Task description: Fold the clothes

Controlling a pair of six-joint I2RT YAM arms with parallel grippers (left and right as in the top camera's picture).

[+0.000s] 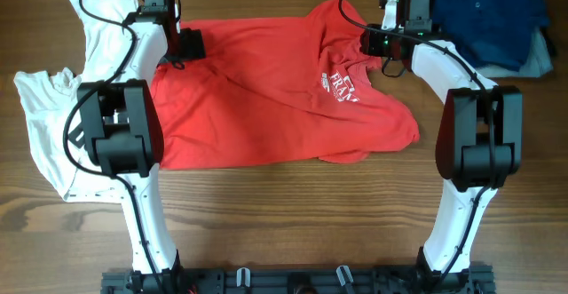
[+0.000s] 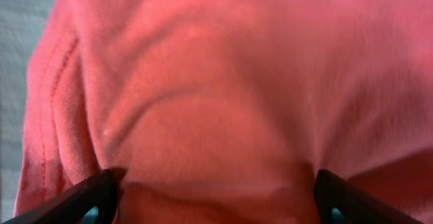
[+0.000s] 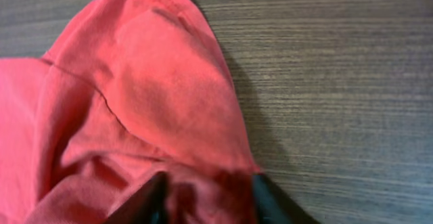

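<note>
A large red T-shirt with white chest lettering lies spread across the wooden table. My left gripper is at the shirt's far left edge. In the left wrist view its fingers are wide apart, with red cloth bulging between them. My right gripper is at the shirt's far right corner. In the right wrist view its fingers are closed in on a bunch of red cloth that casts a shadow on the table.
A white T-shirt lies crumpled at the left, partly under the left arm. A folded dark blue garment sits on a lighter one at the far right corner. Bare wood runs along the front.
</note>
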